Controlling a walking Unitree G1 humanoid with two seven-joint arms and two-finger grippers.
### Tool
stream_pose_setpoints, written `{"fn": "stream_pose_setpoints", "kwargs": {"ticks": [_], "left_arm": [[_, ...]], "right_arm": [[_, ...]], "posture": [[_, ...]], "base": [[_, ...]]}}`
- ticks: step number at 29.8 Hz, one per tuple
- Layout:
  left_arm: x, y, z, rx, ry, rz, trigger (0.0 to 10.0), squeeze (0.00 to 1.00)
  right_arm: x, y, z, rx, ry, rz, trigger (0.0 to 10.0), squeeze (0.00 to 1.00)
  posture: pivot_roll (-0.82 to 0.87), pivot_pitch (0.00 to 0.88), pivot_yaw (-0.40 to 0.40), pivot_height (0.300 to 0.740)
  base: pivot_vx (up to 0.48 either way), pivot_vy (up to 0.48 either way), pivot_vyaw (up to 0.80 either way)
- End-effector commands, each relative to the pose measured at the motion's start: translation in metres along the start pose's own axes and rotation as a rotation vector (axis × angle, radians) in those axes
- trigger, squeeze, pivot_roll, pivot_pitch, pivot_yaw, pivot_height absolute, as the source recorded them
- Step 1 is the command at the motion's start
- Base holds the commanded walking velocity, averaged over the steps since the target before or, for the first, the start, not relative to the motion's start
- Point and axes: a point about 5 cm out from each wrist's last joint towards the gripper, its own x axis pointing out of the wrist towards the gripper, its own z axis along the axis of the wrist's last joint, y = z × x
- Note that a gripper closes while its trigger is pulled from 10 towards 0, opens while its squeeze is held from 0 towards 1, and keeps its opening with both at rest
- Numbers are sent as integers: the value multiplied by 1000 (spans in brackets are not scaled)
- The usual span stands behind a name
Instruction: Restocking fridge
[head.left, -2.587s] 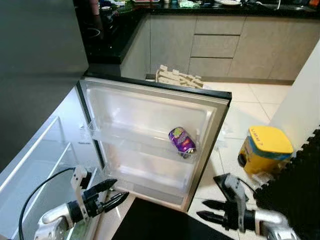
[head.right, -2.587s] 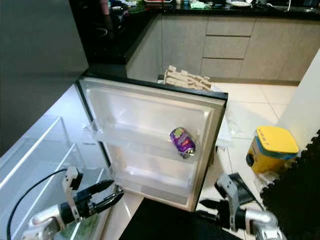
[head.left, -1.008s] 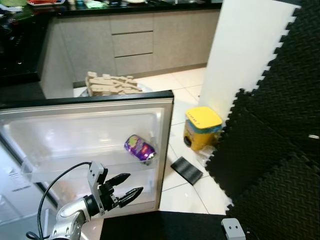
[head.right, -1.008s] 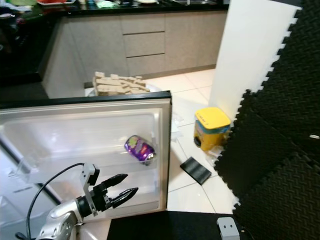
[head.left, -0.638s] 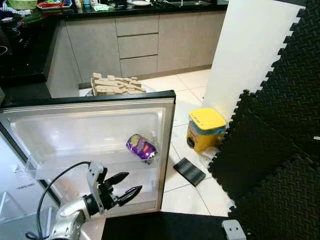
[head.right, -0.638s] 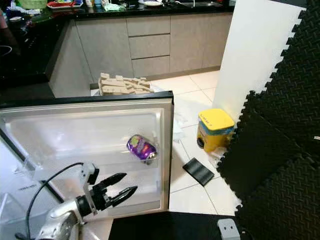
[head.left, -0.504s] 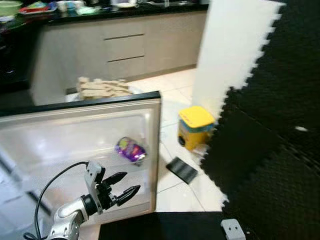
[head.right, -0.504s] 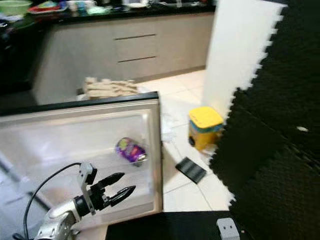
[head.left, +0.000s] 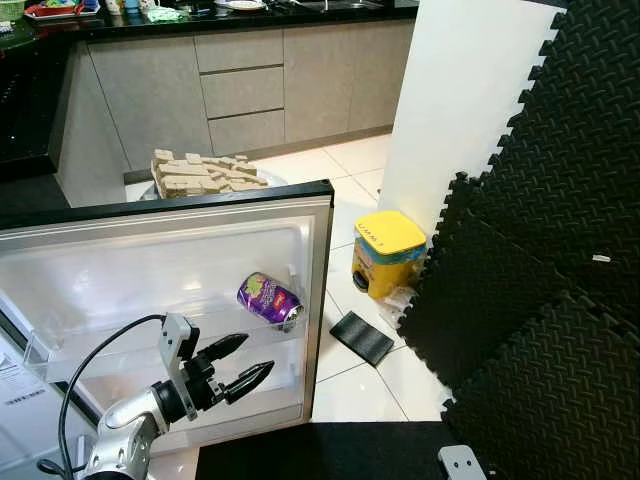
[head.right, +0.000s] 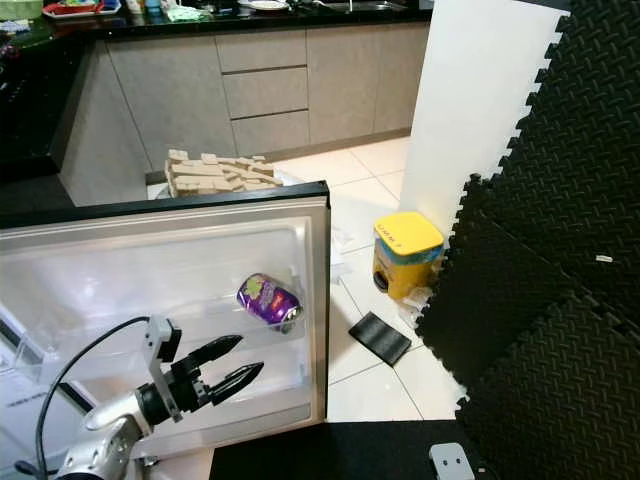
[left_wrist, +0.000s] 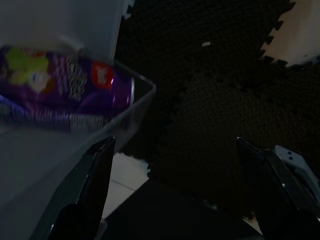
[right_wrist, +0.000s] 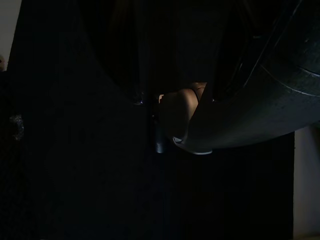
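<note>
The fridge door (head.left: 150, 255) stands wide open, and a purple can (head.left: 268, 299) lies on its side in the clear door shelf (head.left: 120, 350) near the door's outer edge. The left gripper (head.left: 240, 362) hovers just below and beside the can, its two black fingers spread apart and holding nothing. The right wrist view is nearly black, so whether the right gripper is spread or closed cannot be told; a yellow bin (head.left: 388, 252) stands on the tiled floor (head.left: 350, 190) beside black foam mats (head.left: 530, 250).

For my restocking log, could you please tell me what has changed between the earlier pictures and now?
The view has swung right, so less of the fridge interior is in the frame. The right arm, raised 2.6 s ago, has dropped out of the eye views. The left gripper stays open and empty before the fridge door. The purple can still lies on its shelf.
</note>
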Motion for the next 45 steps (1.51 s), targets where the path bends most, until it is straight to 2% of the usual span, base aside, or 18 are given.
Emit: {"fn": "stream_pose_setpoints", "kwargs": {"ticks": [1,9,11,15,17,21,23,24,25,29,34,37,40,41,44,45], "left_arm": [[-2,1,8,17,-7,-18,10000,0],[4,-3,18,49,-23,-74,10000,0],[10,-5,27,94,-26,-93,10000,0],[13,-5,30,116,-25,-96,10000,0],[25,-4,40,193,-11,-87,10000,0],[32,-5,44,239,6,-90,10000,0],[41,-7,48,292,21,-101,10000,0],[41,-7,48,292,21,-101,10000,0],[51,-8,50,343,42,-93,10000,0],[61,-10,53,387,49,-85,10000,0],[72,-10,49,438,95,-48,10000,0],[74,-10,48,431,104,-39,10000,0],[86,-13,41,422,147,-8,10000,0],[86,-13,41,422,147,-8,10000,0],[99,-11,34,427,183,72,10000,0],[99,-11,34,427,183,72,10000,0]], "right_arm": [[-1,-4,2,-7,-10,-9,10000,0],[-1,-4,2,-11,-11,-9,10000,0],[-1,-4,3,-12,-10,-12,10000,0],[-1,-4,3,-13,-10,-13,10000,0],[-1,-4,3,-14,-10,-16,10000,0],[-1,-4,3,-15,-10,-17,10000,0],[-1,-4,3,-17,-11,-19,10000,0],[-1,-4,3,-17,-11,-19,10000,0],[0,-4,4,-20,-14,-21,10000,0],[0,-4,5,-22,-15,-24,10000,0],[0,-4,5,-26,-14,-25,10000,0],[0,-4,5,-28,-13,-24,10000,0],[0,-2,4,-31,-9,-22,10000,0],[0,-2,4,-31,-9,-22,10000,0],[0,-1,2,-34,-4,-21,10000,0],[0,-1,2,-34,-4,-21,10000,0]], "posture": [[-55,0,8,740],[-56,0,7,740],[-55,0,7,740],[-56,0,8,740],[-55,0,8,740],[-55,0,9,740],[-55,0,9,740],[-55,0,9,740],[-57,0,9,740],[-57,0,9,740],[-59,0,11,740],[-59,0,11,740],[-58,0,12,740],[-58,0,12,740],[-58,0,14,740],[-58,0,14,740]], "base": [[0,0,0],[0,0,0],[0,0,0],[0,0,0],[0,0,0],[0,0,0],[0,0,0],[0,0,0],[0,0,0],[0,0,0],[0,0,0],[0,0,0],[0,0,0],[0,0,0],[0,0,0],[0,0,0]]}}
